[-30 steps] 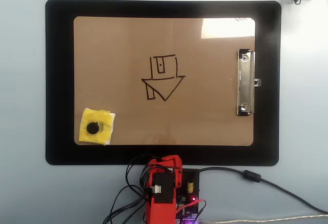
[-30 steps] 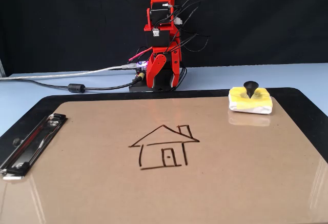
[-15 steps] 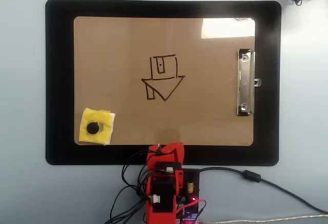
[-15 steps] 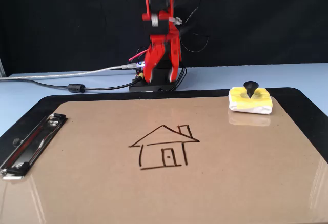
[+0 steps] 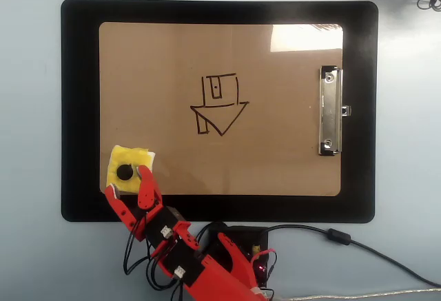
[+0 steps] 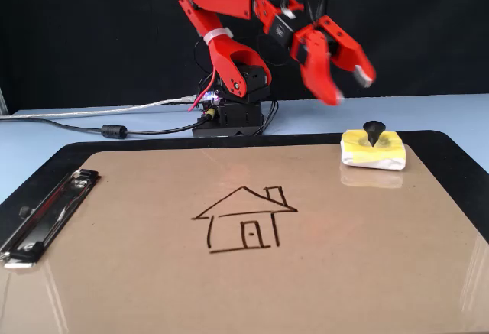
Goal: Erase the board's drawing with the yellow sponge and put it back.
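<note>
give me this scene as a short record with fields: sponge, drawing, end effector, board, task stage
sponge: yellow sponge sits flat on a corner of the board, black knob up
drawing: house outline intact mid-board
end effector: open, in the air near the sponge, not touching it
board: brown clipboard on a black mat, metal clip at one short edge
task stage: sponge not yet grasped, nothing erased

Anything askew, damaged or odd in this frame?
Nothing stands out. The yellow sponge sits flat at the board's corner, the drawing is intact, and the open tool hangs above the sponge without touching it.
</note>
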Controlling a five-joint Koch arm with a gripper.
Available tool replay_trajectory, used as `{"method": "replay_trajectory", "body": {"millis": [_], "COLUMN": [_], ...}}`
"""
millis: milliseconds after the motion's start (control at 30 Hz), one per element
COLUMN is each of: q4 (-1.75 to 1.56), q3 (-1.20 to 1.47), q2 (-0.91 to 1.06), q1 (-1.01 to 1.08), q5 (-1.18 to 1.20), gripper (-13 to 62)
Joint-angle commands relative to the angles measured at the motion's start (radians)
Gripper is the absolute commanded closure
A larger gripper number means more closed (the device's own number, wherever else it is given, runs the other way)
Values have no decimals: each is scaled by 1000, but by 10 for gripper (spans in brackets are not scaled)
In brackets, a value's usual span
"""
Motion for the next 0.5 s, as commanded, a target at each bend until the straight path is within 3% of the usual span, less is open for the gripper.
{"method": "replay_trajectory", "body": {"millis": [0,200,467], "q4": [-238,-492,-531], "q3": [48,170,169], "q2": [-12,-158,-299], "q1": [-43,-44,-44], "q5": [26,146,178], "gripper": [163,163,163]}}
